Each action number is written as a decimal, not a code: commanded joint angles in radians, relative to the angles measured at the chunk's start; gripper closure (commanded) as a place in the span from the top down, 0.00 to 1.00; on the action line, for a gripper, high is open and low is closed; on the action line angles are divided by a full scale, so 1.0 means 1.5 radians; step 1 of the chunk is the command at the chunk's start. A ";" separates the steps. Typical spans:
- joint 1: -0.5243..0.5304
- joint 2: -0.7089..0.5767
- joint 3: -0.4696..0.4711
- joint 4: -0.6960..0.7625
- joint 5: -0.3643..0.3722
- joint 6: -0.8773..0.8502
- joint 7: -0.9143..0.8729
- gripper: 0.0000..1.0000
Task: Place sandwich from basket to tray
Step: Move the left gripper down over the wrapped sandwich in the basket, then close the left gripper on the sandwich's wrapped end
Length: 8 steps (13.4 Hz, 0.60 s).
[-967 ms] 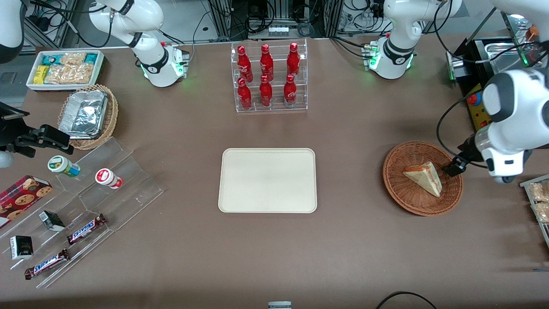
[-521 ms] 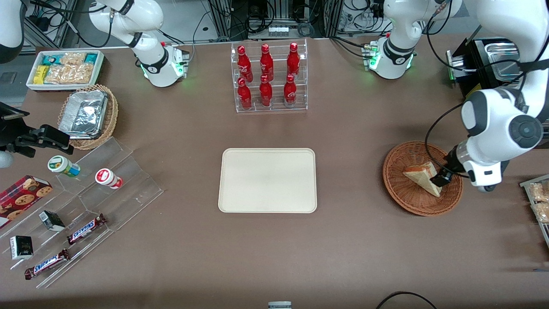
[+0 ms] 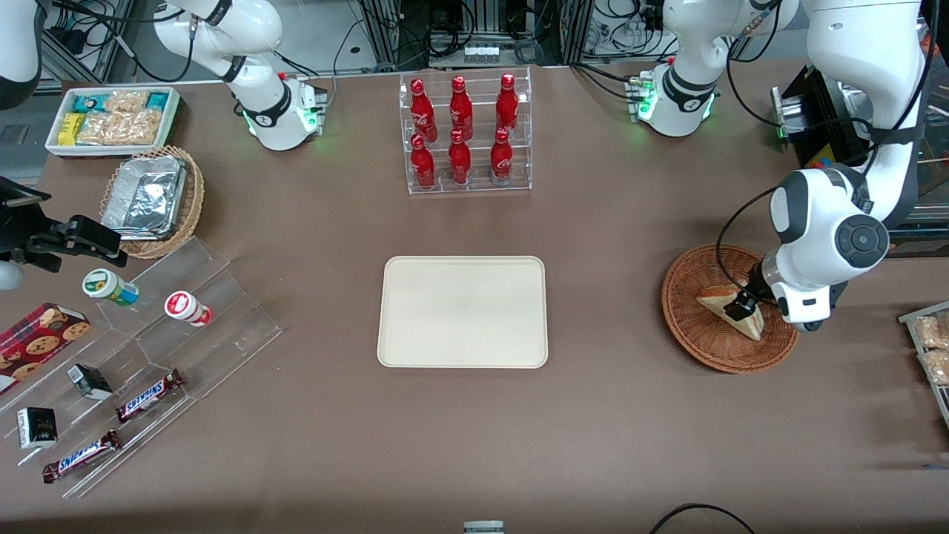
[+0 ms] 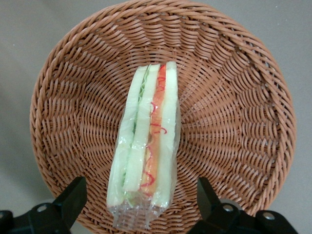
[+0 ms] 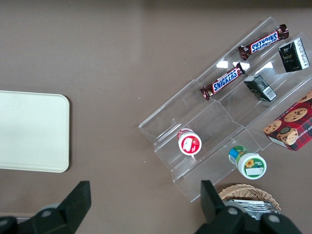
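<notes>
The sandwich [image 3: 712,301], a plastic-wrapped wedge of pale bread with red and green filling, lies in the round reddish-brown wicker basket [image 3: 697,343] toward the working arm's end of the table. My gripper [image 3: 741,305] hangs open just above it. In the left wrist view the sandwich [image 4: 146,146] runs lengthwise in the basket [image 4: 234,97], and the gripper [image 4: 139,195] straddles its near end, with a black finger [image 4: 73,200] on each side and a gap between pad and wrap. The cream rectangular tray [image 3: 462,311] sits at mid-table with nothing on it.
A clear rack of red bottles [image 3: 463,133] stands farther from the front camera than the tray. Toward the parked arm's end are a foil container in a tan basket [image 3: 152,200], a white snack bin [image 3: 111,119] and an acrylic stand with snacks [image 3: 148,348]. Snack packets [image 3: 930,348] lie beside the reddish-brown basket.
The gripper has come down lower over the sandwich. The sandwich has not moved.
</notes>
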 commanded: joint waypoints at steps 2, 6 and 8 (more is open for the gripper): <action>-0.004 -0.003 0.003 -0.030 0.021 0.037 -0.016 1.00; -0.001 0.006 0.003 -0.043 0.021 0.066 -0.016 0.87; 0.000 0.007 0.005 -0.041 0.021 0.066 -0.016 0.46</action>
